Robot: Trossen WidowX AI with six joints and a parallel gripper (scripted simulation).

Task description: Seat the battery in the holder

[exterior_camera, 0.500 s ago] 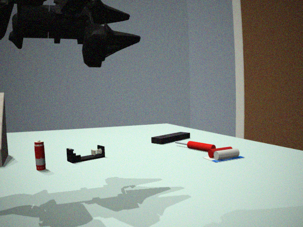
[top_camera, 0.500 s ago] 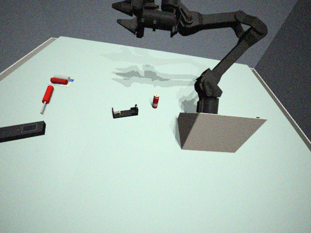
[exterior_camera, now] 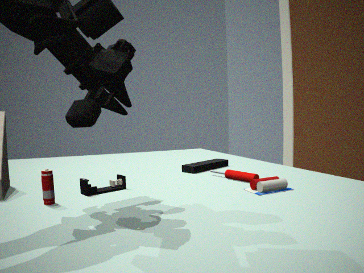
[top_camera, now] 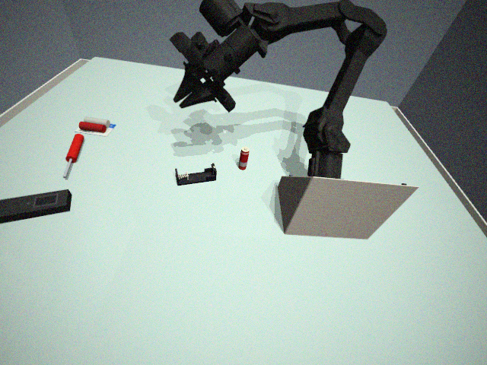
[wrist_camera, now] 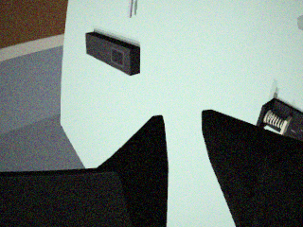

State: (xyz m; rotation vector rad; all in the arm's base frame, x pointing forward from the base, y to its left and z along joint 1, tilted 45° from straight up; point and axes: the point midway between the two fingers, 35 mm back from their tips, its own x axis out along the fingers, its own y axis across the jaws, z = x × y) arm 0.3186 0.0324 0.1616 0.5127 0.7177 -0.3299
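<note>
Nearby, battery stands upright beside holder containing only its spring.

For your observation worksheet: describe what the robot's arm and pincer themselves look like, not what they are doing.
The arm is matt black throughout, built from chunky, angular links with rounded joint housings. The pincer is equally black, ending in two wedge-shaped fingers tapering to points. No cables, markings or coloured parts are visible on it.

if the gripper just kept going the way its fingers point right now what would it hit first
Probably bare table: the gripper, high up and holding nothing, aims at a bare patch between the black bar and the holder. Depth is uncertain.
</note>
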